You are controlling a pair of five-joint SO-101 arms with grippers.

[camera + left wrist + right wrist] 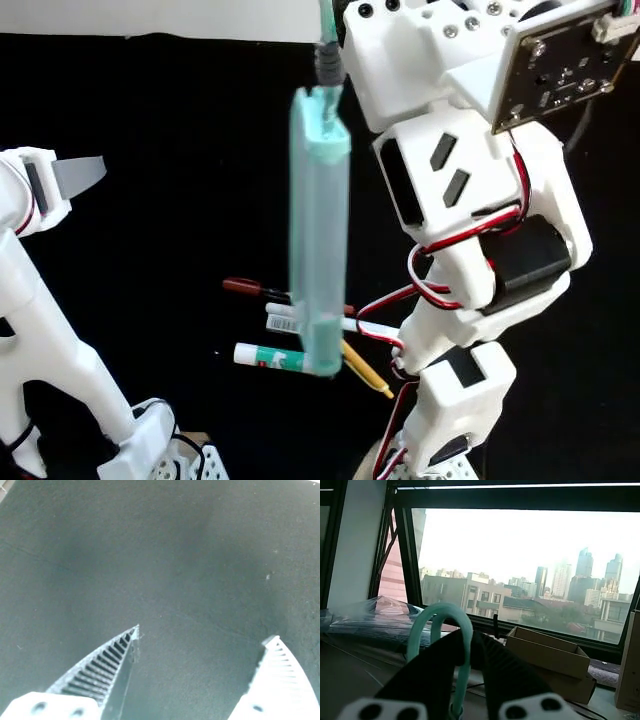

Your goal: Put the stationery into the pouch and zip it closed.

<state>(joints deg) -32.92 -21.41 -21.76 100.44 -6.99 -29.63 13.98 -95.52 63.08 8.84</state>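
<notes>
Pouch [319, 230]: mint, slim, hanging upright, pinched by right end effector [470, 641]; left end effector [204, 634] spread.

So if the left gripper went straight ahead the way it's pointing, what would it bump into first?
Probably just the black tabletop. The left gripper is open and points down at bare surface, with nothing else in its line. How far off that is, I can't tell.

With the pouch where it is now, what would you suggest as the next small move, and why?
Probably lower the pouch to the table: the right hand holds it dangling by its top over the pens, which lie loose, and the open left hand holds nothing.
</notes>
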